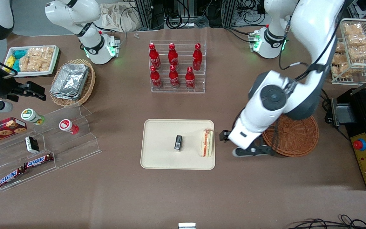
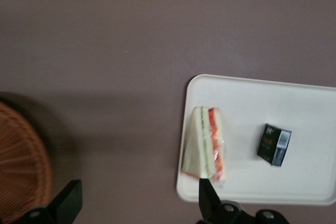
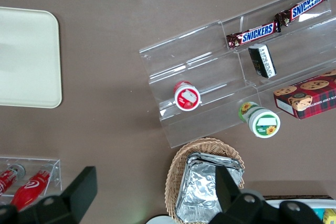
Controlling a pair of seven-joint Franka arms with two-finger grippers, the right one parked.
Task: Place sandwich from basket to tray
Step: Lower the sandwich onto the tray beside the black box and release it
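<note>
One sandwich [image 1: 207, 142] lies on my tray [image 1: 160, 159], at the edge nearest the basket [image 1: 292, 136]; my gripper [image 2: 139, 203] hangs spread and empty over bare table between tray and basket; a careless sweep could clip the wedge off the rim, I judge; its long axis runs along that edge, filling facing up.

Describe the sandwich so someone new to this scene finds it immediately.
Find the cream tray in the table's middle. The sandwich lies on it at the edge nearest the brown basket, close to the open gripper. Unlike the small black packet beside it, it is a white wedge with red-green filling.
</note>
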